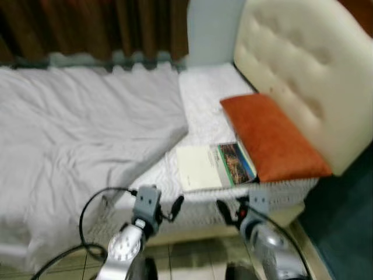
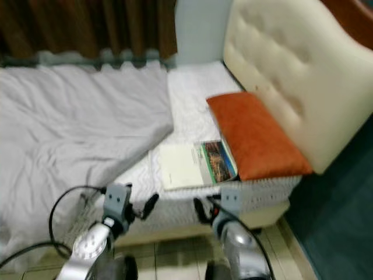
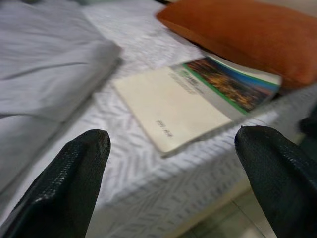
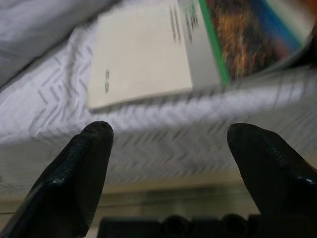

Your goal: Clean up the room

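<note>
Both silver arms reach toward the bed edge, the left hand (image 3: 168, 163) and right hand (image 4: 168, 158) each with textured black fingers spread apart, grasping nothing. Just beyond them a flat, glossy booklet (image 1: 214, 165) lies on the chevron-patterned white mattress (image 1: 204, 105), touching a plush orange pillow (image 1: 271, 137) beside the tufted cream headboard (image 1: 309, 70); a rumpled grey blanket (image 1: 76, 128) lies to the left.

a bed (image 1: 198, 99) carries a rumpled grey sheet (image 1: 76, 128), an orange pillow (image 1: 271, 137) and a closed booklet (image 1: 214, 166).
</note>
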`<state>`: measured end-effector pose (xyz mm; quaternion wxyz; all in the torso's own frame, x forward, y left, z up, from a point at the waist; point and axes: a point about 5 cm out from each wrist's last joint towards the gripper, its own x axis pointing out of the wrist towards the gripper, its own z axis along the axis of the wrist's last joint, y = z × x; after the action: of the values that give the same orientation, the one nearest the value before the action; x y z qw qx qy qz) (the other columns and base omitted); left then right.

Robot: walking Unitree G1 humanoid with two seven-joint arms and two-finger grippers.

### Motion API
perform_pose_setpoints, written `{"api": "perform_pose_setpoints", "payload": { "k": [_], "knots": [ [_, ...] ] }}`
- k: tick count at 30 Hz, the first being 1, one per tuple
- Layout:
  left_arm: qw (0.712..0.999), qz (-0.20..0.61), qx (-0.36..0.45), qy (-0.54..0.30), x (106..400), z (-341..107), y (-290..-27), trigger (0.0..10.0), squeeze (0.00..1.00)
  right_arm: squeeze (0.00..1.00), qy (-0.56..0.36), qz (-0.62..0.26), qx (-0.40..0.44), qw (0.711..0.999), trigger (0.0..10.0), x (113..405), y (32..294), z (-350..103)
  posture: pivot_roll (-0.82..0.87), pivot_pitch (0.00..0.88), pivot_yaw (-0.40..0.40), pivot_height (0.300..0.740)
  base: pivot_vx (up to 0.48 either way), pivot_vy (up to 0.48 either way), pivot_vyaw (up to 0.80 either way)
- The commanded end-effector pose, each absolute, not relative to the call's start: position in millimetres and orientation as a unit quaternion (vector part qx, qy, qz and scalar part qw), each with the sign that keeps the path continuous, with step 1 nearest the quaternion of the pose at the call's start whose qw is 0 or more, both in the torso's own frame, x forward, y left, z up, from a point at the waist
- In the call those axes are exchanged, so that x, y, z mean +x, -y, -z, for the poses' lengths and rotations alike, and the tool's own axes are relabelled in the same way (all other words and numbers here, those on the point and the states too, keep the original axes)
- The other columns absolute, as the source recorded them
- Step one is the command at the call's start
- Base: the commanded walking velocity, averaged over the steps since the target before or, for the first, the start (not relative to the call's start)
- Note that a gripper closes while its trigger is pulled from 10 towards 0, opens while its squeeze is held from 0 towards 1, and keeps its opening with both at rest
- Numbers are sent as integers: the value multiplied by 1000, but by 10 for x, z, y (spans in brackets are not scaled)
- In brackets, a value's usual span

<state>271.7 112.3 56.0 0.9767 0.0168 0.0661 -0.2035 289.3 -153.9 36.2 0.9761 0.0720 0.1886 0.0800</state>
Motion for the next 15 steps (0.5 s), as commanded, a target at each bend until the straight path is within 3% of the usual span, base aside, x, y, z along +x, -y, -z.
{"api": "perform_pose_setpoints", "payload": {
  "k": [1,8,15],
  "knots": [
    [980,193,22,-49,2820,-617,-1118,10000,0,0,-168,-87,32,981,10000,2878,1614,-419,-57,0,19,656,0,0,0],
    [988,150,-15,-15,2988,-813,-1137,10000,0,0,-158,-33,22,987,10000,2637,1919,-324,-77,0,35,687,0,0,0],
    [989,144,-17,-16,2961,-807,-1140,10000,0,0,-160,-16,9,987,10000,2544,1978,-311,-74,0,48,713,0,0,0]
  ]
}}
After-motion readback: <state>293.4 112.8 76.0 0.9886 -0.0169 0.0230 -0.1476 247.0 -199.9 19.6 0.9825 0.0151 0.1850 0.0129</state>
